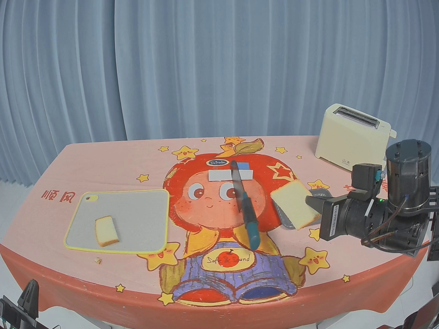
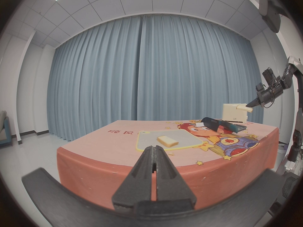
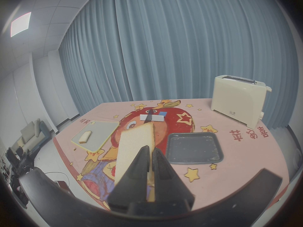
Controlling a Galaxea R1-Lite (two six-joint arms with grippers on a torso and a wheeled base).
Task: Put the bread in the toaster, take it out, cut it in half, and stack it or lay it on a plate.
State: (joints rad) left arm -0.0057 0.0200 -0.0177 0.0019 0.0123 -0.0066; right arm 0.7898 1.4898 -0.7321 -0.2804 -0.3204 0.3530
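Observation:
My right gripper (image 1: 311, 203) is shut on a whole slice of bread (image 1: 295, 203), holding it by one edge above the dark grey tray (image 1: 285, 219). From the wrist, the slice (image 3: 135, 145) stands on edge between the gripper (image 3: 150, 153) fingers, with the tray (image 3: 194, 147) below. The cream toaster (image 1: 352, 135) stands at the back right, its slots showing nothing. A teal-handled knife (image 1: 249, 215) lies mid-table, blade on a small white and blue rest (image 1: 230, 174). My left gripper (image 2: 154, 155) is shut on nothing, off the table's near left edge.
A grey cutting board with a yellow rim (image 1: 132, 215) lies at the front left with a small piece of bread (image 1: 106, 230) on it. A crumb (image 1: 97, 261) sits just in front of the board. The table's curved front edge is close.

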